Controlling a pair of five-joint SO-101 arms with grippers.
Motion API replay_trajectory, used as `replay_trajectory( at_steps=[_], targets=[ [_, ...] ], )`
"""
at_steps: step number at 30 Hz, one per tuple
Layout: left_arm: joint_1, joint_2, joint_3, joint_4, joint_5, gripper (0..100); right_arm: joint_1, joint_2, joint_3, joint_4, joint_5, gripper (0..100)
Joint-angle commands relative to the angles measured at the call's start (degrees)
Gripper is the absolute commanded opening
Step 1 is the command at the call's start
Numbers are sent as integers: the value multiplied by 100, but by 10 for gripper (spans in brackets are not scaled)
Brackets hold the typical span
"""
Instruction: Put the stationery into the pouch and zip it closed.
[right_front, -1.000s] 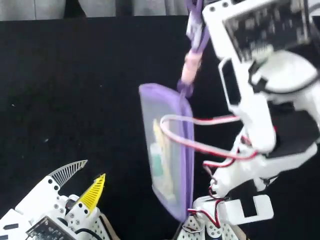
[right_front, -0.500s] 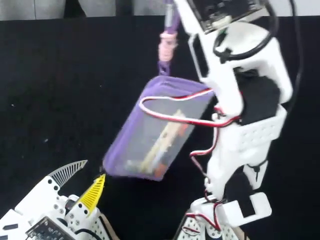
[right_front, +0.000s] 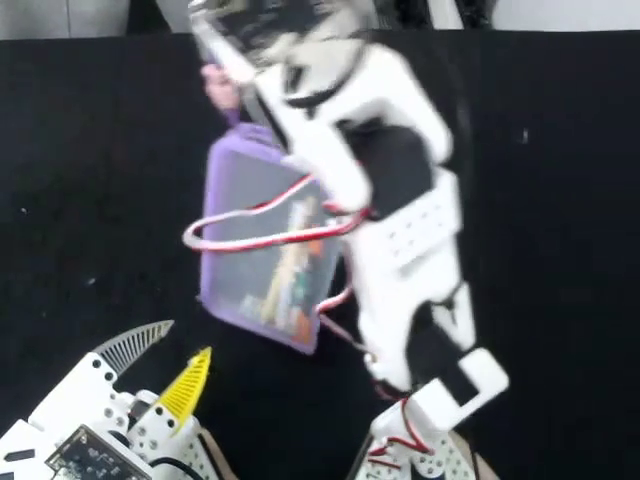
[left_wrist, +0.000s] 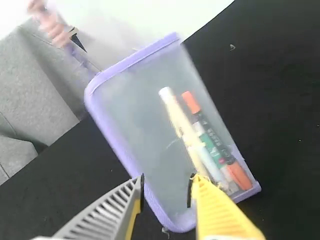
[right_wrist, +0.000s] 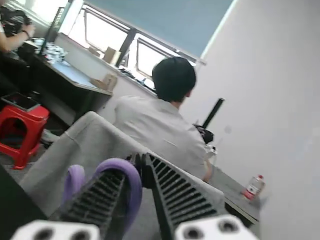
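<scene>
The purple mesh pouch (right_front: 262, 250) hangs above the black table (right_front: 90, 150), tilted, with pens (right_front: 290, 275) inside. In the left wrist view the pouch (left_wrist: 150, 125) shows several markers (left_wrist: 202, 142) lying against its lower side. My right gripper (right_wrist: 141, 165) is raised high and shut on the pouch's purple strap loop (right_wrist: 122, 175); from above the strap (right_front: 218, 90) runs up from the pouch's top corner to that arm (right_front: 380, 190). My left gripper (right_front: 160, 365) is held well above the table's near left, open, just below the pouch; nothing is between its grey and yellow fingers (left_wrist: 207, 205).
The right arm's red and white cable (right_front: 240, 240) loops across the front of the pouch. The table's far edge meets grey fabric (right_front: 100, 15) at the back. A person sits at a desk in the room behind.
The right arm has swung left across the table, carrying the hanging pouch from centre right to centre left; the pouch swung and tilted with it. The left arm kept still.
</scene>
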Motion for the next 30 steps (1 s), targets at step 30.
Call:
replay_trajectory(
  at_steps=[30],
  targets=[
    [-1376, 35, 321, -1160, 624, 175, -1231, -1587, -1165, 2620, -26, 11]
  ],
)
